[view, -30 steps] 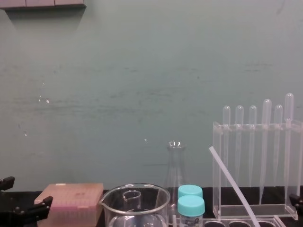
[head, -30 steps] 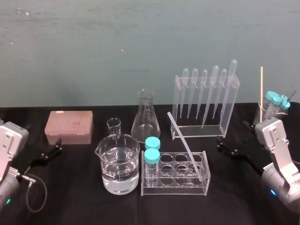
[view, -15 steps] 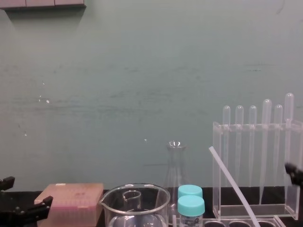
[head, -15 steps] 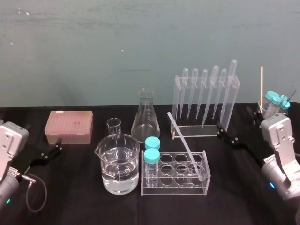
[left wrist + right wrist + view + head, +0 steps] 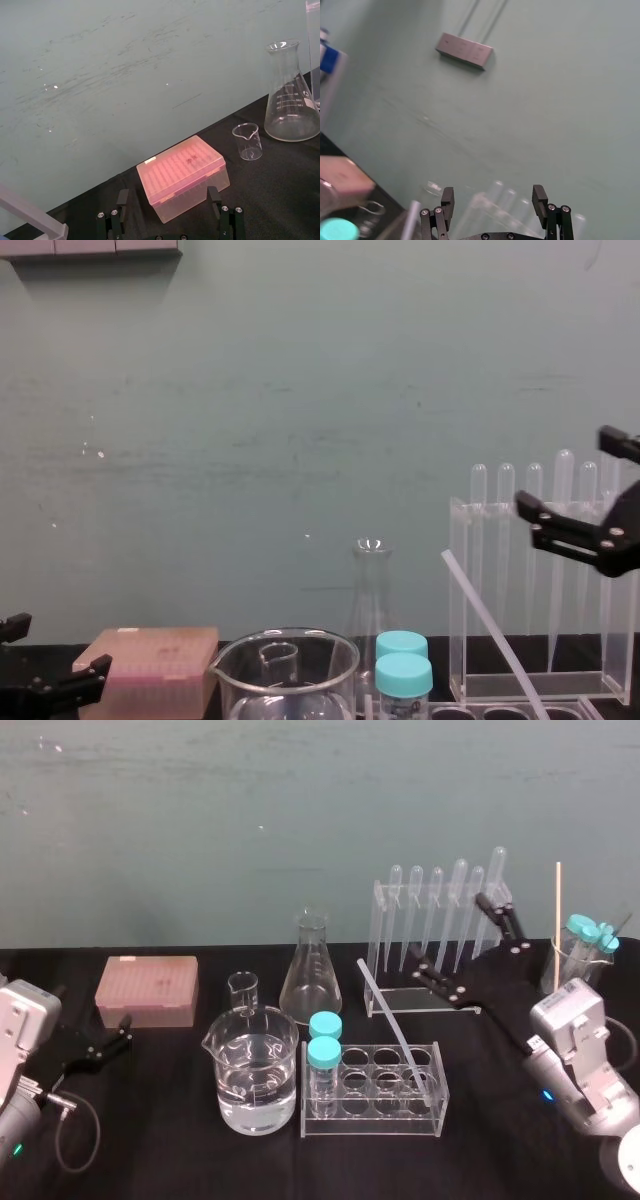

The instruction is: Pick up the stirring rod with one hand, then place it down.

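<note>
The stirring rod [image 5: 398, 1032] is a thin translucent-white stick that leans in the clear tube rack [image 5: 372, 1120], its top end pointing back-left; the chest view shows the rod [image 5: 489, 625] slanting before the pipette rack. My right gripper [image 5: 447, 930] hangs open in the air in front of the pipette rack, above and to the right of the rod's top, touching nothing. It also shows high at the chest view's right [image 5: 562, 470] and, with nothing between its fingers, in its own wrist view [image 5: 493, 195]. My left gripper [image 5: 122, 1032] rests open low at the left, near the pink box.
A water-filled beaker [image 5: 257, 1070], a small beaker [image 5: 243, 990] and a conical flask [image 5: 311, 970] stand left of the tube rack, which holds two teal-capped tubes [image 5: 324, 1050]. The pipette rack [image 5: 435, 995] stands behind. A pink tip box [image 5: 147, 990] sits far left, a wooden stick [image 5: 558, 910] far right.
My right gripper has risen from table level at the right and swung left, now high in front of the pipette rack. The rod and the left arm have not moved.
</note>
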